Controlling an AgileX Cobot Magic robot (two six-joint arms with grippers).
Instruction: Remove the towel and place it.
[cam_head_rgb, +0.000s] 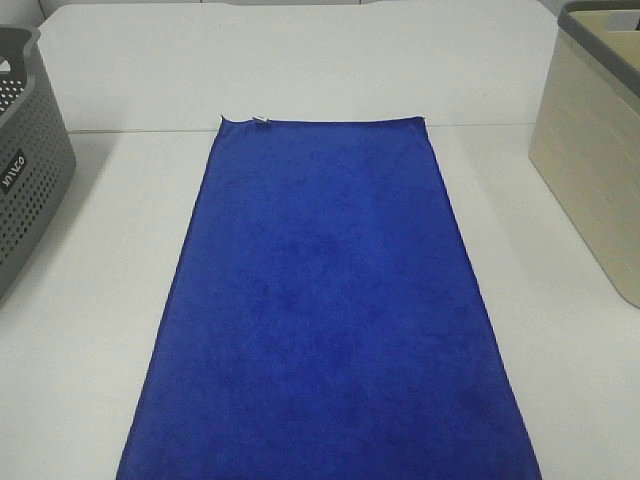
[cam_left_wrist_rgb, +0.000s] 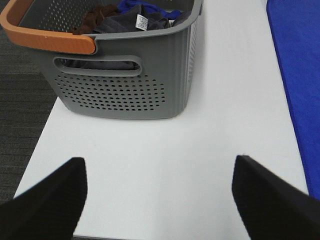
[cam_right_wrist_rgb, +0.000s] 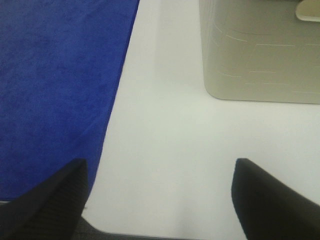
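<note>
The towel (cam_head_rgb: 330, 310) is a long royal-blue plush cloth lying flat down the middle of the white table (cam_head_rgb: 90, 300), with a small white tag (cam_head_rgb: 259, 121) at its far left corner. Its edge shows in the left wrist view (cam_left_wrist_rgb: 300, 65) and in the right wrist view (cam_right_wrist_rgb: 55, 90). Neither gripper shows in the exterior high view. My left gripper (cam_left_wrist_rgb: 159, 200) is open and empty above bare table beside the grey basket. My right gripper (cam_right_wrist_rgb: 159, 200) is open and empty above bare table between the towel and the beige bin.
A grey perforated basket (cam_head_rgb: 25, 170) with an orange handle (cam_left_wrist_rgb: 45, 35) stands at the left and holds dark clothes (cam_left_wrist_rgb: 125, 20). A beige bin (cam_head_rgb: 595, 160) stands at the right; it also shows in the right wrist view (cam_right_wrist_rgb: 260, 55). The table's front edge lies near both grippers.
</note>
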